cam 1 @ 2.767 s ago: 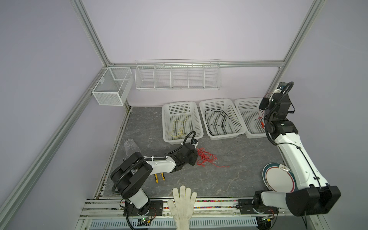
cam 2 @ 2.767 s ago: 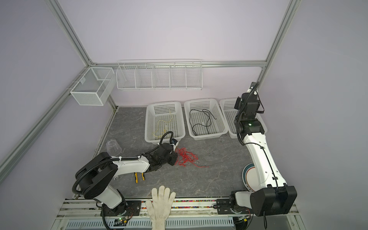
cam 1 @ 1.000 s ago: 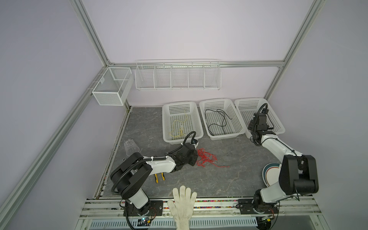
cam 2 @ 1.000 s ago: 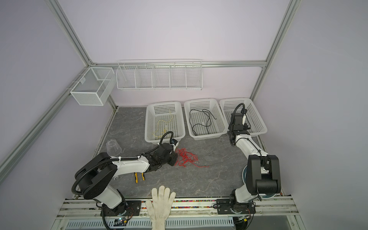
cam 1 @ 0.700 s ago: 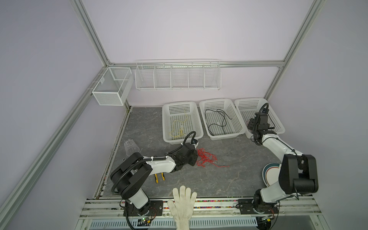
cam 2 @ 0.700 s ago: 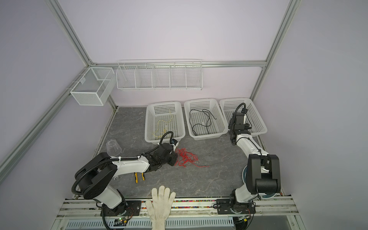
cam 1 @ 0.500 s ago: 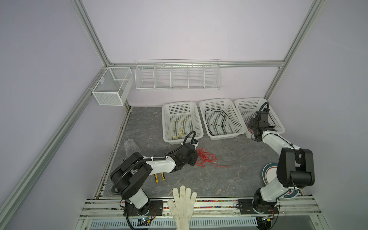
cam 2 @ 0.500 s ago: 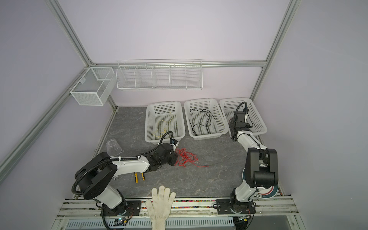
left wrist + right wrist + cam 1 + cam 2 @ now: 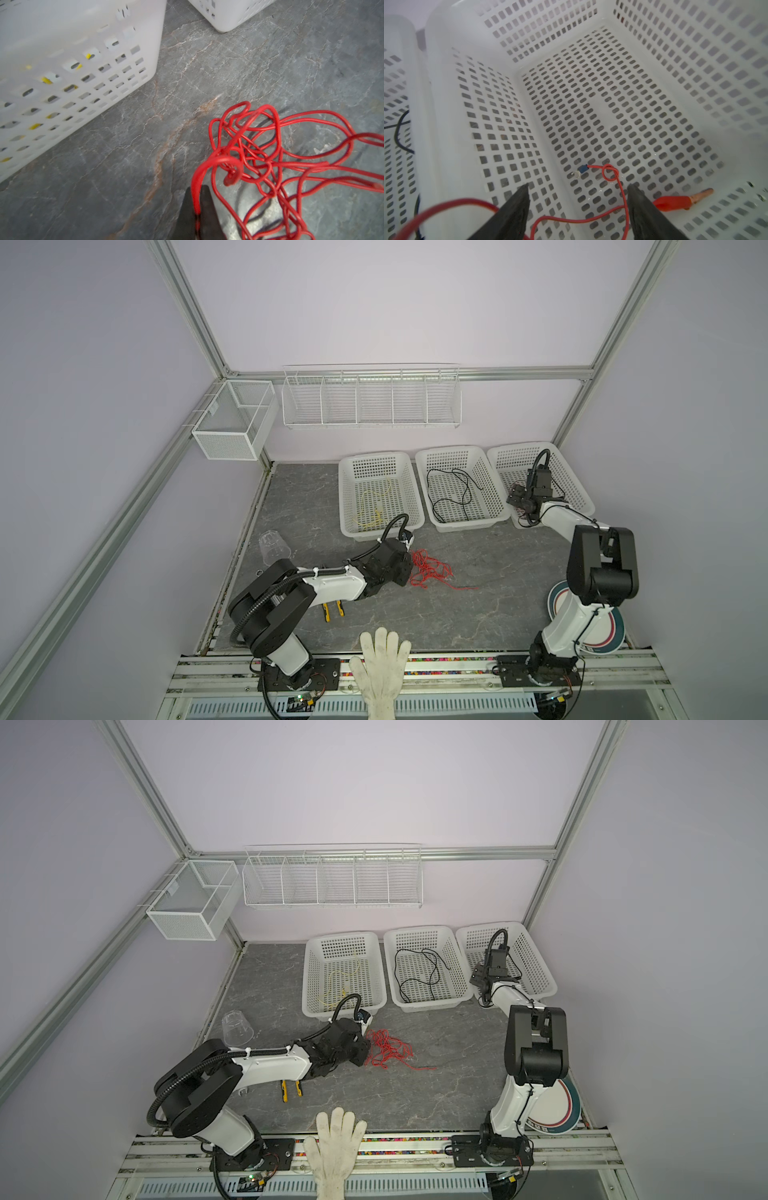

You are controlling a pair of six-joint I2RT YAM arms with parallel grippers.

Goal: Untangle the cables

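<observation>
A tangled heap of red cable [image 9: 430, 572] [image 9: 388, 1050] lies on the grey table. My left gripper [image 9: 196, 207] [image 9: 405, 572] sits at its left side, shut on one red strand. My right gripper [image 9: 578, 186] [image 9: 517, 499] hangs open inside the right basket [image 9: 573, 485]. Between its fingers on the basket floor lies a loose red cable end [image 9: 610, 172] with a knot, a blue terminal and a red clip [image 9: 675, 202]. The black cable [image 9: 455, 493] lies in the middle basket [image 9: 449, 449]. The pale yellow cable [image 9: 374, 506] lies in the left basket [image 9: 376, 456].
Yellow-handled pliers [image 9: 332, 610] lie under my left forearm. A white glove [image 9: 384, 659] rests on the front rail. A clear cup [image 9: 272, 547] stands at the left edge and a plate [image 9: 615, 626] behind my right arm's base. Wire racks [image 9: 370, 398] hang on the back wall.
My right arm came down from high up into the right basket. Its gripper has opened and the red cable end now lies loose. My left arm has not moved.
</observation>
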